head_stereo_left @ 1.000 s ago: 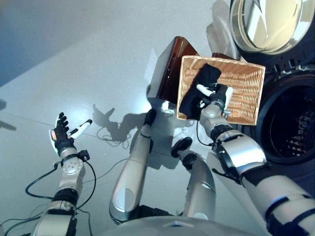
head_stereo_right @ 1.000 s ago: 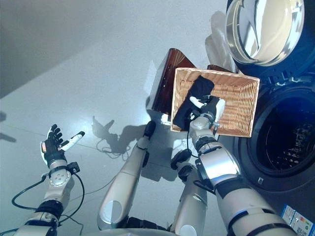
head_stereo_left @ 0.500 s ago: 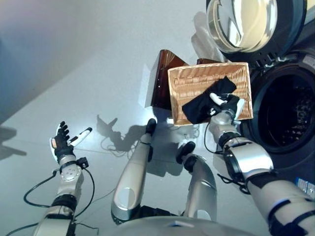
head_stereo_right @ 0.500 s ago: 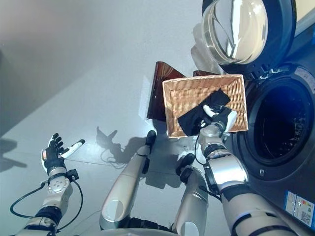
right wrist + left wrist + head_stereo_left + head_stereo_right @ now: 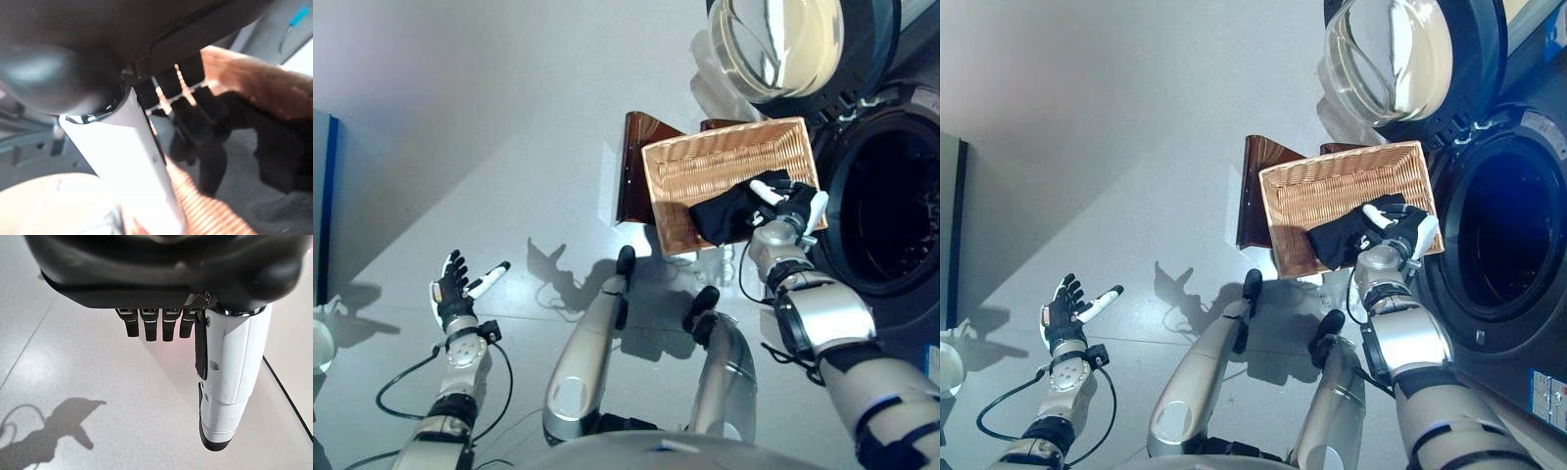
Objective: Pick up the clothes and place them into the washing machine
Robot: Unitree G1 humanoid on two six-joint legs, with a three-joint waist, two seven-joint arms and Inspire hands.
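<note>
Black garment (image 5: 732,213): soft, light, limp; bunched under curled right hand (image 5: 790,211) fingers, pinched; left hand (image 5: 453,294) fingers spread, idle.

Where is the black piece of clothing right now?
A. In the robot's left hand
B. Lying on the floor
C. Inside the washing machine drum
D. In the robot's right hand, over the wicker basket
D: the right hand grips the black clothing over the wicker basket, beside the washing machine.
</note>
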